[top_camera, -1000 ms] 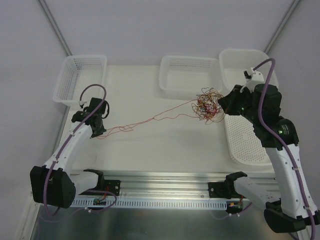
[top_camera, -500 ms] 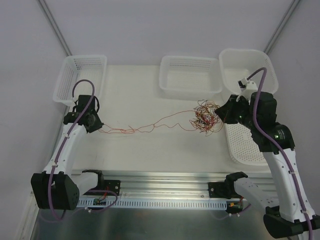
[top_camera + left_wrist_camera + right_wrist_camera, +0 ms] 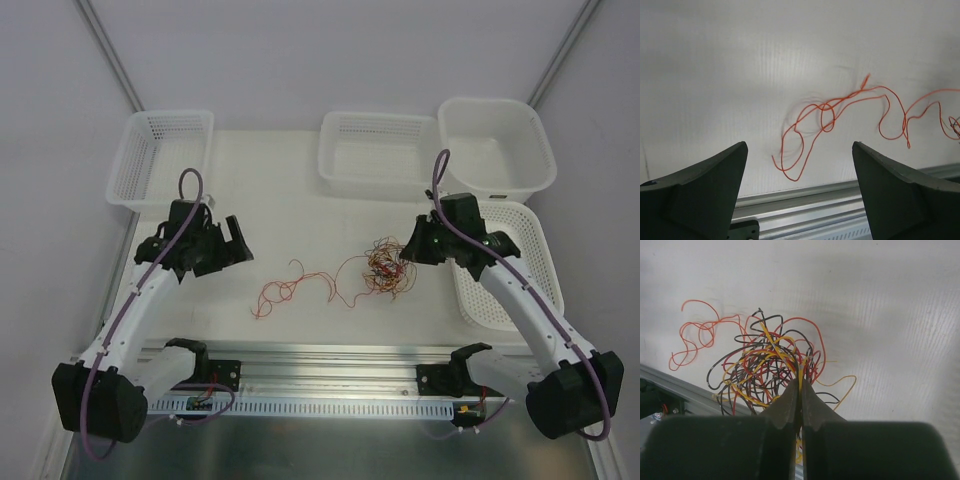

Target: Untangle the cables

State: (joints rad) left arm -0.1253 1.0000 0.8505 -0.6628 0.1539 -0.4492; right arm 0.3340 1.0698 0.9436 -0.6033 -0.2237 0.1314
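Observation:
The cables are thin curly strands in two lots. A tangle [image 3: 385,272] of red, black and yellow ones lies right of the table's middle. My right gripper [image 3: 406,255] is at the tangle's right edge, and in the right wrist view the right gripper [image 3: 800,383] is shut on a yellow strand of the tangle [image 3: 762,365]. One loose orange-red cable [image 3: 290,290] lies curled on the table left of the tangle, also seen as the cable [image 3: 827,107] and the cable [image 3: 695,332]. My left gripper [image 3: 238,248] hangs left of it, and in the wrist view that gripper [image 3: 799,146] is wide open and holds nothing.
Three white baskets stand along the back: left [image 3: 160,155], middle [image 3: 380,150] and a solid tub [image 3: 495,145] at the right. A flat perforated tray [image 3: 500,270] lies at the right edge. An aluminium rail [image 3: 330,362] runs along the near edge.
My left gripper opened and let go of the stretched orange-red cable, which sprang back into a loose curl on the table. The right gripper moved left and nearer, carrying the tangle with it.

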